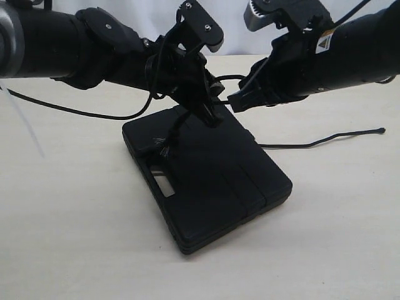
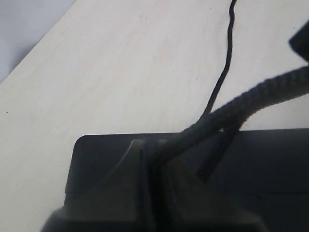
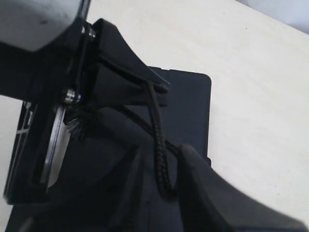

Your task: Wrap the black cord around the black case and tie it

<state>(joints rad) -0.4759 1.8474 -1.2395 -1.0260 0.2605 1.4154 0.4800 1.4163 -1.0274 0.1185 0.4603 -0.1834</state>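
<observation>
Bench [image 1: 75, 237] fills the exterior view, pale and bare around the work. Black case [image 1: 212, 187] lies flat at centre frame, handle slot toward lower left, lid up. Both arms come in from the upper corners and meet over the case's far end, just above centre. Left tool [image 1: 212, 117] points down at the lid, jaws closed tight on the black cord [image 1: 312, 142]; the left wrist view shows the braid coming straight out from between its fingers [image 2: 130, 183]. Right tool [image 1: 236, 101] sits just beside it, to the right, and is opening around the same cord; its wrist view has a short taut run of braid going from the left tool's tip into the narrow gap between its own fingers [image 3: 203, 183]. The cord's long strand trails away on the bench, to the right edge of frame from the case's far side. Frayed end [image 1: 164, 150] rests on the lid near the handle slot, left of centre. Judged step: tying, forming or cinching the knot over the lid; whether the wrap goes fully under the case cannot be told. Next move likely calls for regripping the cord with the right tool, keeping the left grip and keeping the case from lifting.
</observation>
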